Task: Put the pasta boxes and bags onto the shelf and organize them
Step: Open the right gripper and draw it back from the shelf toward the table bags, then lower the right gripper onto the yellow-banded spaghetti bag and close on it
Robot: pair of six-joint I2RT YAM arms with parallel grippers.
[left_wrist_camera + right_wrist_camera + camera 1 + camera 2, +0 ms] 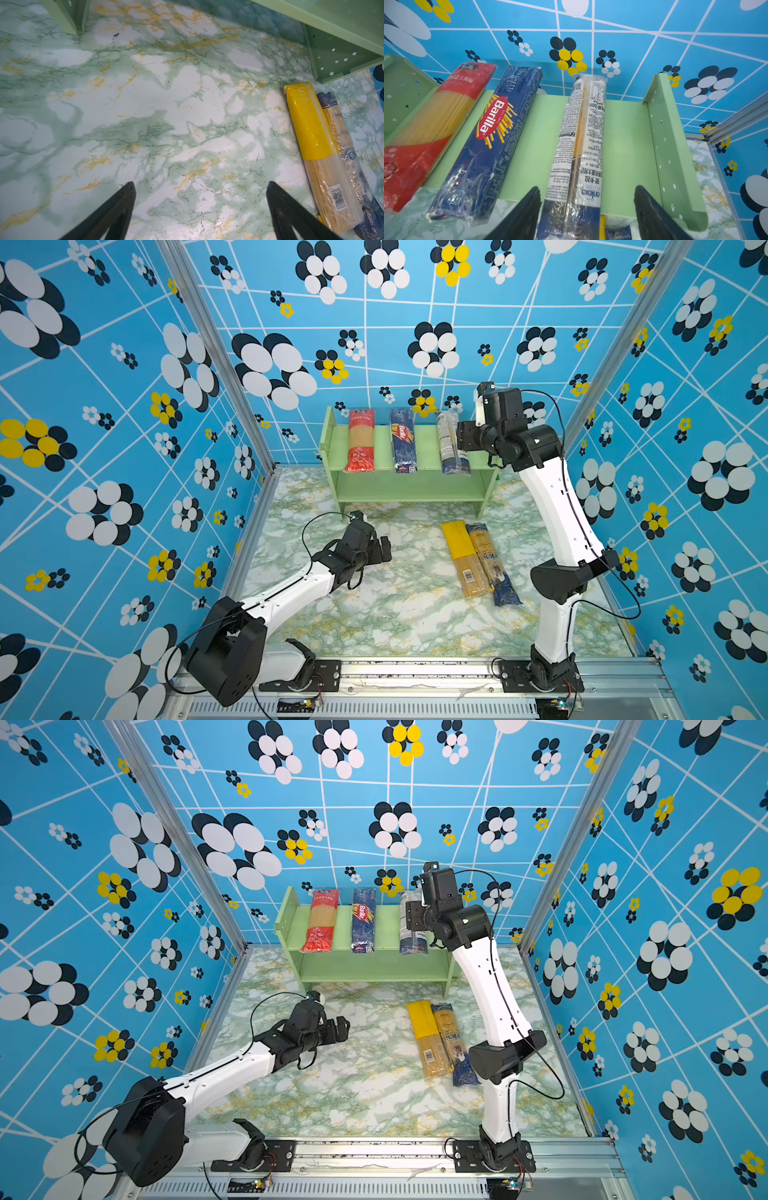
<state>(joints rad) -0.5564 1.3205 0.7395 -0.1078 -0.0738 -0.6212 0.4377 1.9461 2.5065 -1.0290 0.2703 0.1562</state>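
1. In both top views, the green-veined marble table carries two packs toward 3 o'clock from its middle. They lie side by side and touch: a yellow-topped clear spaghetti bag and, on its 3 o'clock side, a clear spaghetti bag with a dark blue end.
2. Toward 9 o'clock the left claw hangs over bare table, jaws spread wide, holding nothing.
3. At 12 o'clock stands the pale green two-tier wooden shelf.
4. Three packs lie apart on its top tier, their near ends overhanging:
   - a red spaghetti bag toward 9 o'clock
   - a dark blue Barilla box in the middle
   - a blue pack with white label toward 3 o'clock
5. The right claw straddles that last pack's near end. Its jaws are parted, with a clear gap on one side, and it is not gripping.
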